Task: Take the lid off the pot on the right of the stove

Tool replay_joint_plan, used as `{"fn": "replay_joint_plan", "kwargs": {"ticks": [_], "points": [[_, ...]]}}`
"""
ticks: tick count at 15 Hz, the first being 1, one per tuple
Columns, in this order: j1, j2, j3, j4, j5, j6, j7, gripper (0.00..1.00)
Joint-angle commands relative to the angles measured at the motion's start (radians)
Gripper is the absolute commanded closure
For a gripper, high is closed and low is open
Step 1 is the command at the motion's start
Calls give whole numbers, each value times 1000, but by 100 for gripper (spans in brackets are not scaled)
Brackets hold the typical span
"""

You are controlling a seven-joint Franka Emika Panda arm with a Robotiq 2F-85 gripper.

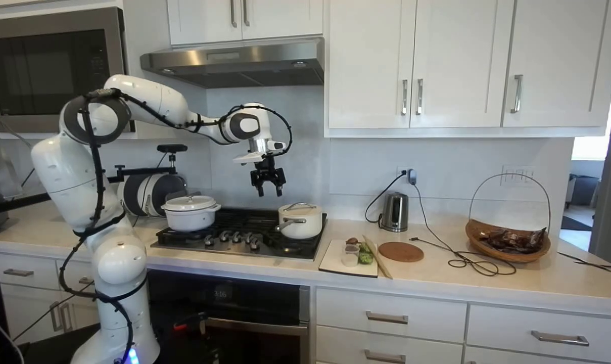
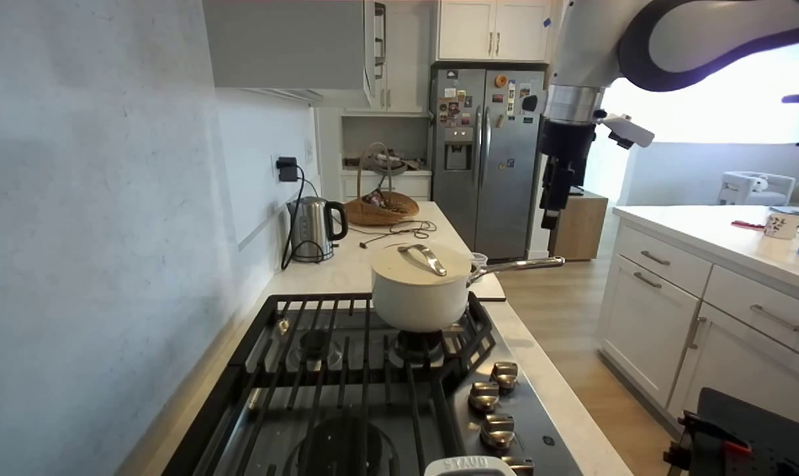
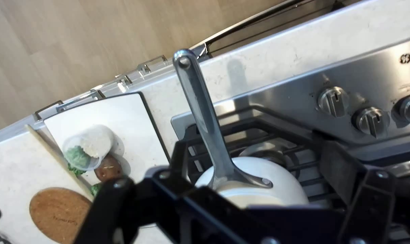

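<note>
The Robotiq gripper [image 1: 269, 191], fingers spread, hangs higher than the lid [image 2: 399, 266] seated on the saucepan [image 2: 418, 305] on the GE-badged gas cooktop [image 3: 288, 96], where a cropped pot handle [image 2: 470, 467] reads "STAU" plus an unclear letter.

Numerals: "3:16" was shown in pale digits on the oven display [image 1: 220, 293]. Brand: "STAUB" was marked on the pale pot handle [image 2: 468, 465], at an exterior view's lower edge. Emblem: a round GE monogram [image 3: 405, 58] was set on the cooktop control panel [image 3: 293, 96]. Lettering on the cork trivet [image 3: 59, 205] and beside the control knobs [image 3: 333, 101] was too blurred to be read.
</note>
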Motion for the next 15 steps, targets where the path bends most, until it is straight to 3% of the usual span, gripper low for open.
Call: {"fn": "replay_joint_plan", "kwargs": {"ticks": [1, 7, 15], "points": [[-5, 99, 54, 122, -8, -2, 123, 0], [-6, 204, 118, 220, -80, 37, 381, 0], [-8, 350, 93, 334, -86, 110, 606, 0]]}}
